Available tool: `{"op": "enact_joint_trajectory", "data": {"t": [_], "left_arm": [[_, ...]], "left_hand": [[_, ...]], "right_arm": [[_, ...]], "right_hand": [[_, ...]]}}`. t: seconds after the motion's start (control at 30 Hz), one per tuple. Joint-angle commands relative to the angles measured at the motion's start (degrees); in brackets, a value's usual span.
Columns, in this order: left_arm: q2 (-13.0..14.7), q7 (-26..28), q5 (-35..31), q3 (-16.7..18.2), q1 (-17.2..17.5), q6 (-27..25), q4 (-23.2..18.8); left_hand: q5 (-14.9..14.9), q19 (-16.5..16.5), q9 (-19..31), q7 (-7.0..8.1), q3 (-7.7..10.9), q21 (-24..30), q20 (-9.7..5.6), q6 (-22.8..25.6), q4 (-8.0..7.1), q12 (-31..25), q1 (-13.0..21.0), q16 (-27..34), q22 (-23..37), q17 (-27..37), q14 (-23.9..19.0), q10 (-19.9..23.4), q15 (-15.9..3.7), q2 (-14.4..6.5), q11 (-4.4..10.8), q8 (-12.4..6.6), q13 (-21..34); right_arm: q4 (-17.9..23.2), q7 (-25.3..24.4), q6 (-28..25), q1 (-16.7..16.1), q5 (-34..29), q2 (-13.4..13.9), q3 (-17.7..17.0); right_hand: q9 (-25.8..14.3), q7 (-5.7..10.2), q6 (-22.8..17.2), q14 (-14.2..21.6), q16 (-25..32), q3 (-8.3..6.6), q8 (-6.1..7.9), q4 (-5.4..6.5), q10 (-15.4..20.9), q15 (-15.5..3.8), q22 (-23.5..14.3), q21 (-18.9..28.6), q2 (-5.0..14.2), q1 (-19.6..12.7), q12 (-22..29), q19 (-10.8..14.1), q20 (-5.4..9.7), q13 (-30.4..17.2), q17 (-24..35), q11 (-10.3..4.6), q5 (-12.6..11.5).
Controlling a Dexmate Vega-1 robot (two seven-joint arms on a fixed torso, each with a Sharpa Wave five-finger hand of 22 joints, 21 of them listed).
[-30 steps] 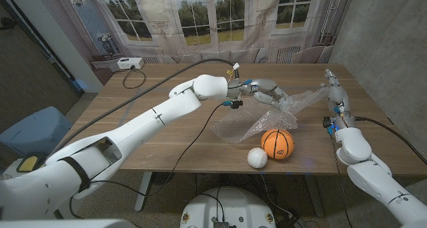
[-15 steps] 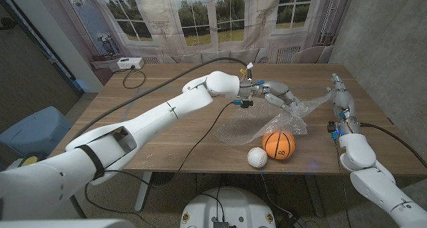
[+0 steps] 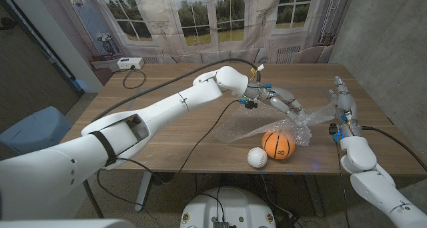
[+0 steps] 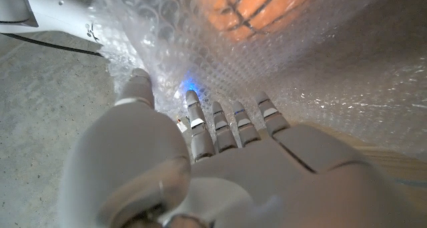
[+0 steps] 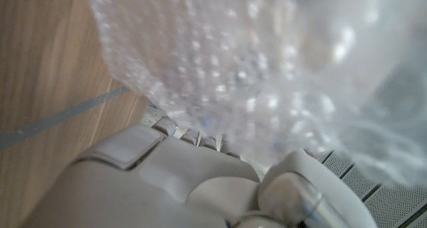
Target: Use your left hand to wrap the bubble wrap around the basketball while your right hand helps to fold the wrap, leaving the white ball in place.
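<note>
Bubble wrap (image 3: 267,125) lies partly draped behind the basketball (image 3: 277,144), wrapping barely begun; left hand (image 3: 285,103) pinches its upper edge, right hand (image 3: 341,98) is open near the far corner, white ball (image 3: 257,158) untouched beside.

Your head view looks down from above over the wooden table (image 3: 167,115), facing the far windows. Your left wrist view sits tight behind the left hand (image 4: 220,168), facing bubble wrap (image 4: 320,61) and basketball (image 4: 250,8). Your right wrist view presses close against the wrap. All three share it.
</note>
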State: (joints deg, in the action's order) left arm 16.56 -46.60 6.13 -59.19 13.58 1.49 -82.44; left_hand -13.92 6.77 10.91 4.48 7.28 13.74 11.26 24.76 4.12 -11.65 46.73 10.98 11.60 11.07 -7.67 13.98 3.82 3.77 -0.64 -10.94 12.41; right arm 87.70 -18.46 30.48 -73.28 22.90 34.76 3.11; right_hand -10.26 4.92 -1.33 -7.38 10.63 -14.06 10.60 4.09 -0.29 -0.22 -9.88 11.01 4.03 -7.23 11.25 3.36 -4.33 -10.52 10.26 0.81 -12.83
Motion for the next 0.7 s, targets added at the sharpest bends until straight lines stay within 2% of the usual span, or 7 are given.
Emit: {"op": "enact_joint_trajectory", "data": {"t": [0.03, 0.23, 0.37, 0.43, 0.53, 0.6, 0.7], "left_arm": [[-2.63, -5.77, 2.18, -2.44, -4.51, -1.39, 6.11], [-2.34, -6.32, 2.96, -2.20, -4.54, -1.83, 5.93], [-0.20, -3.69, 1.78, -1.54, -3.49, -2.72, 1.77], [2.03, 0.82, -0.61, -0.67, -1.84, -3.14, -2.71], [6.40, 11.54, -8.78, 0.53, 1.91, -2.41, -11.47], [8.74, 17.52, -15.00, 0.81, 4.09, -1.09, -15.84], [11.12, 22.77, -22.18, 1.01, 6.66, 0.15, -20.16]], "left_hand": [[-4.84, -2.29, -0.09, -0.73, -5.08, -0.86, 0.89, -13.89, -1.51, 0.23, -3.79, -0.03, 0.28, 0.52, 3.04, -5.15, 1.84, 3.57, -1.67, 1.41, 0.30], [-7.68, -3.72, -0.23, -1.32, -8.16, -1.25, 0.94, -19.29, -2.31, 0.31, -5.73, -0.16, 0.33, 0.64, 5.08, -8.17, 2.58, 4.95, -2.88, 1.24, 0.31], [-9.08, -4.04, -0.30, -0.67, -9.70, -1.24, 0.92, -22.60, -2.60, 0.47, -6.43, -0.12, 0.35, 0.68, 6.06, -10.26, 3.15, 5.14, -3.09, 1.36, 0.31], [-9.65, -3.63, -0.33, 0.58, -10.10, -1.01, 0.28, -23.27, -2.83, 0.25, -6.62, 0.09, 0.36, 0.72, 5.99, -10.48, 2.77, 4.63, -2.83, 1.09, 0.31], [-10.38, -2.08, -0.39, 2.22, -9.42, -0.29, -0.05, -21.07, -3.49, -0.88, -5.86, 1.12, 0.40, 0.77, 3.70, -8.73, 1.50, 1.08, -2.47, -0.13, 0.28], [-8.89, 0.94, -0.45, 4.36, -7.57, 0.91, -1.18, -15.15, -2.86, -2.70, -2.51, 2.09, 0.37, 0.23, -0.88, -4.02, -1.58, -3.29, 0.27, -1.56, 0.06], [-7.30, 3.36, -0.46, 4.84, -7.29, 1.84, -2.37, -11.87, -2.30, -3.60, -1.40, 2.50, 0.39, -0.10, -4.02, -1.00, -3.63, -3.94, 2.01, -1.93, -0.08]], "right_arm": [[-1.86, 1.03, 0.68, 1.65, 0.41, -0.37, 0.75], [-1.94, 1.01, 0.68, 1.95, 0.33, -0.15, 0.87], [-1.73, 1.10, 0.65, 1.74, 0.52, 0.08, 0.79], [-1.60, 1.08, 0.73, 1.59, 0.52, 0.13, 0.74], [-1.36, 1.19, 0.72, 1.34, 0.69, 0.20, 0.75], [-1.29, 1.38, 0.66, 1.24, 0.83, 0.26, 0.83], [-1.22, 1.61, 0.64, 1.23, 0.93, 0.26, 1.02]], "right_hand": [[-0.11, 0.43, 0.06, 0.34, 0.29, -0.19, 0.14, -0.40, 0.02, 0.05, -0.18, 0.26, -0.04, -0.02, 0.00, 0.26, 0.05, -0.27, 0.11, 0.08, -0.29], [-0.11, 0.44, 0.09, 0.31, 0.27, -0.19, 0.13, -0.42, 0.03, 0.04, -0.18, 0.27, -0.01, -0.03, -0.01, 0.28, 0.12, -0.27, 0.11, 0.11, -0.30], [-0.11, 0.43, 0.08, 0.31, 0.26, -0.19, 0.13, -0.43, 0.05, -0.01, -0.18, 0.28, 0.01, -0.02, 0.00, 0.31, 0.14, -0.27, 0.12, 0.26, -0.30], [-0.11, 0.45, 0.07, 0.32, 0.26, -0.19, 0.13, -0.44, 0.03, -0.03, -0.18, 0.27, 0.02, -0.02, -0.01, 0.31, 0.16, -0.27, 0.12, 0.24, -0.30], [-0.11, 0.44, 0.08, 0.32, 0.26, -0.18, 0.13, -0.44, 0.05, -0.08, -0.18, 0.28, 0.03, -0.01, 0.00, 0.33, 0.18, -0.27, 0.12, 0.21, -0.30], [-0.11, 0.44, 0.06, 0.35, 0.27, -0.18, 0.14, -0.45, 0.06, -0.07, -0.18, 0.28, 0.04, -0.01, 0.00, 0.33, 0.19, -0.27, 0.12, 0.12, -0.30], [-0.11, 0.41, 0.05, 0.30, 0.25, -0.18, 0.14, -0.46, 0.06, -0.09, -0.18, 0.28, 0.05, -0.01, -0.01, 0.34, 0.23, -0.27, 0.12, 0.13, -0.30]]}}
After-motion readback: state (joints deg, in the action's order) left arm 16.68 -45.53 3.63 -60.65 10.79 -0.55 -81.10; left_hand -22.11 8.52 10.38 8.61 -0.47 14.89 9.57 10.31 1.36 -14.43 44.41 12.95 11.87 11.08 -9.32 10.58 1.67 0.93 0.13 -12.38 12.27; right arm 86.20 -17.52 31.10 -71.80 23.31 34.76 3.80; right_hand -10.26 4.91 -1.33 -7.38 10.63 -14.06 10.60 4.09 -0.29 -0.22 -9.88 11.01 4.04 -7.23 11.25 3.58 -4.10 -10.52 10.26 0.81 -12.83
